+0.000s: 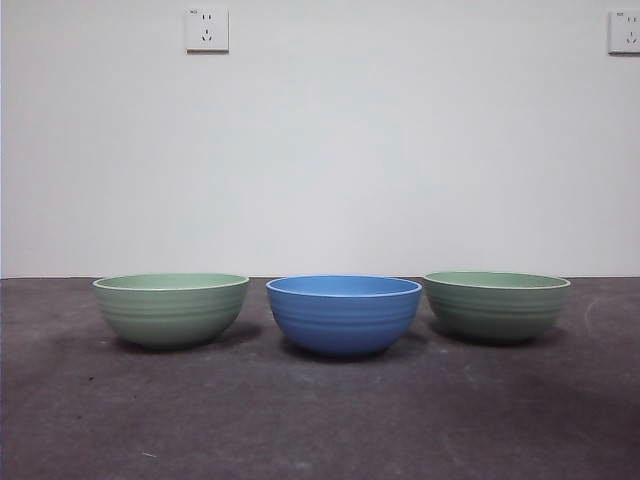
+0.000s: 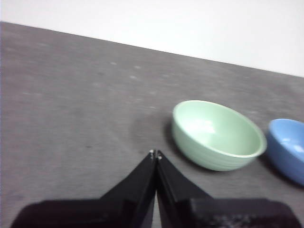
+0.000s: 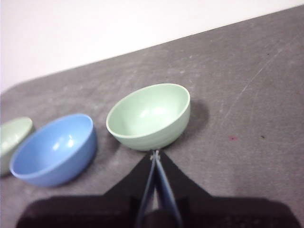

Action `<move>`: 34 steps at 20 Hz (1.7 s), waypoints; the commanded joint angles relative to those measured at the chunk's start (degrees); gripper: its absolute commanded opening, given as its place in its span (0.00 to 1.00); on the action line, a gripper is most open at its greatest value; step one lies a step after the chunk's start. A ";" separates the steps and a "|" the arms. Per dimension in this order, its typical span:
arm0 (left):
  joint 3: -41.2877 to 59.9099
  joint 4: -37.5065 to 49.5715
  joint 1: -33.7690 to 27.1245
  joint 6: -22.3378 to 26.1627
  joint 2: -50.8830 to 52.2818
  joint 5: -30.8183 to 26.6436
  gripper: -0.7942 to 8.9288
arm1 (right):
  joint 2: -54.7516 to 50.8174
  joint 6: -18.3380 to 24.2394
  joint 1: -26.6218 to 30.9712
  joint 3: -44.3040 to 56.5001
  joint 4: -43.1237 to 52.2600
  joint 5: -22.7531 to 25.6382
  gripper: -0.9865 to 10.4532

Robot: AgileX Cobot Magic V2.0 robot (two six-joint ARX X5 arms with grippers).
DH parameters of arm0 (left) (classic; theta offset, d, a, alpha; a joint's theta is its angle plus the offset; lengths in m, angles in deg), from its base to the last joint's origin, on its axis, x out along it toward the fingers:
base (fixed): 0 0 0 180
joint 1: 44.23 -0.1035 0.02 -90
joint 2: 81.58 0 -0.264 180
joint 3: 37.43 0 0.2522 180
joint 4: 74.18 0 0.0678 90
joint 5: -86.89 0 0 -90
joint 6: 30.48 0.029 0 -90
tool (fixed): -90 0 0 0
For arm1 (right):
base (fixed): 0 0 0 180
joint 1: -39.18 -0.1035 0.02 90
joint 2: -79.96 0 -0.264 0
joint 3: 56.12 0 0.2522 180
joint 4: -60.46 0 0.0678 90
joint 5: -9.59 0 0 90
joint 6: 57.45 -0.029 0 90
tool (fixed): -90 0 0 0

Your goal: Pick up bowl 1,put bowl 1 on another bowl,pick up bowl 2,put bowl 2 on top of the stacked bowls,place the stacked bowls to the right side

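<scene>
Three ribbed bowls stand in a row on the dark table. The blue bowl (image 1: 343,314) is in the middle, with one pale green bowl (image 1: 171,308) on its left and a second pale green bowl (image 1: 496,305) on its right. My left gripper (image 2: 155,154) is shut and empty, hovering short of the left green bowl (image 2: 217,134), with the blue bowl (image 2: 288,148) just beyond. My right gripper (image 3: 155,153) is shut and empty, its tips close to the right green bowl (image 3: 149,115); the blue bowl (image 3: 55,148) and the other green bowl (image 3: 13,135) lie past it. No arm appears in the front view.
The dark grey table (image 1: 320,420) runs back to a white wall with two power sockets (image 1: 206,29). Bare tabletop lies in front of the bowls and to either side of the row.
</scene>
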 commanded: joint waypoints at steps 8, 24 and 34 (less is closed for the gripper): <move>-10.27 -5.90 -0.20 -4.85 -1.68 6.32 0.07 | 4.96 -7.50 -0.04 -10.75 -1.40 -1.84 0.08; -31.76 -27.15 -0.20 8.41 -21.00 23.91 0.07 | 32.39 10.97 -0.13 -41.48 -34.05 -10.95 0.08; -40.33 -40.87 -0.09 17.79 -30.29 30.10 0.07 | 43.39 19.80 -0.15 -51.45 -51.08 -12.17 0.08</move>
